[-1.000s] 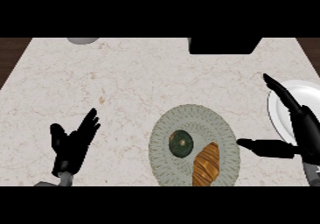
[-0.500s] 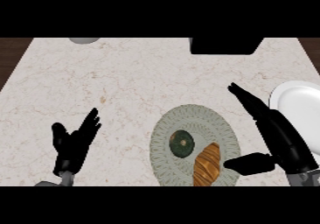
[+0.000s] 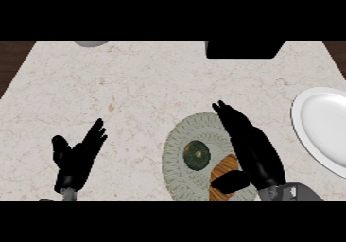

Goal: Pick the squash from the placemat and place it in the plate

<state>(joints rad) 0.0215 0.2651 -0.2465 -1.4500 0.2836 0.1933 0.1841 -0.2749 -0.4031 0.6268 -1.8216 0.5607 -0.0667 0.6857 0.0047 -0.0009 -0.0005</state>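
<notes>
Since half a second ago the right hand [image 3: 249,146] has swung left off the white plate [image 3: 322,130], now lying over the round placemat [image 3: 177,156] at the counter's near edge, fingers straight, thumb over the brown croissant [image 3: 221,179] beside the dark green squash [image 3: 197,154]. Still the reach step; next, curl around the squash. Left hand [image 3: 78,156] rests spread, near-left
</notes>
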